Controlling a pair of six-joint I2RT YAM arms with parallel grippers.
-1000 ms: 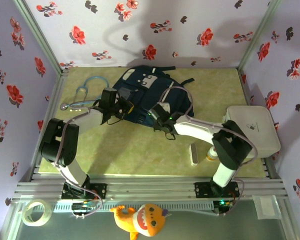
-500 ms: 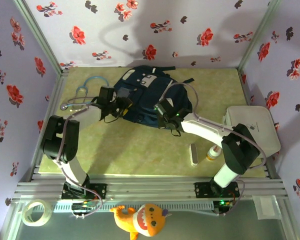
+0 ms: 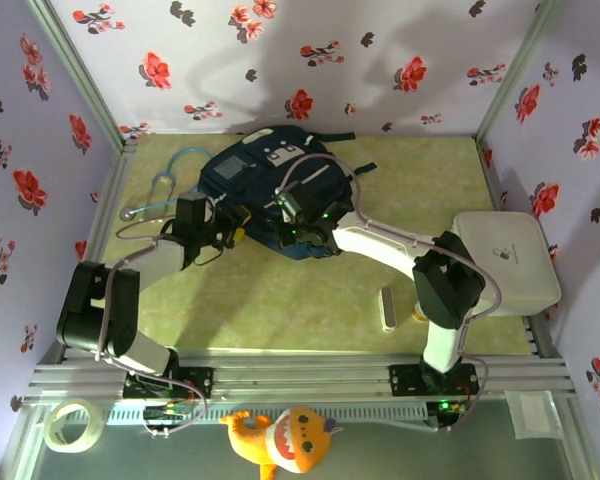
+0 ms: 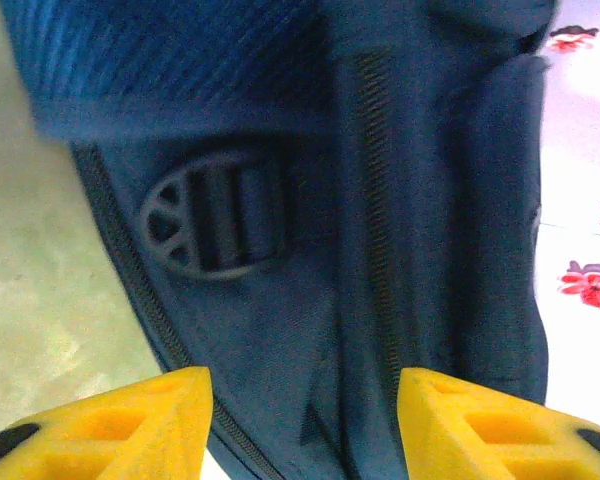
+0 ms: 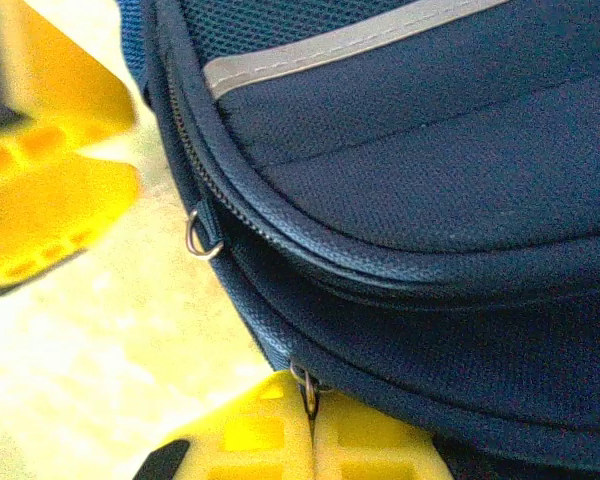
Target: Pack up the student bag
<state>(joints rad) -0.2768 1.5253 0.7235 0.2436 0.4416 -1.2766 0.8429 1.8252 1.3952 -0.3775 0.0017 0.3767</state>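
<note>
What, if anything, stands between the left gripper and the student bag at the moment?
Nothing visible does. The left gripper has its jaws open with the student bag directly ahead, its strap buckle facing the gap. The right gripper is shut on a zipper pull at the bag's edge.

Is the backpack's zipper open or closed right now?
Closed where visible: on the student bag, zipper teeth run joined beside the right gripper, which pinches a zipper pull. Elsewhere, cannot tell.
</note>
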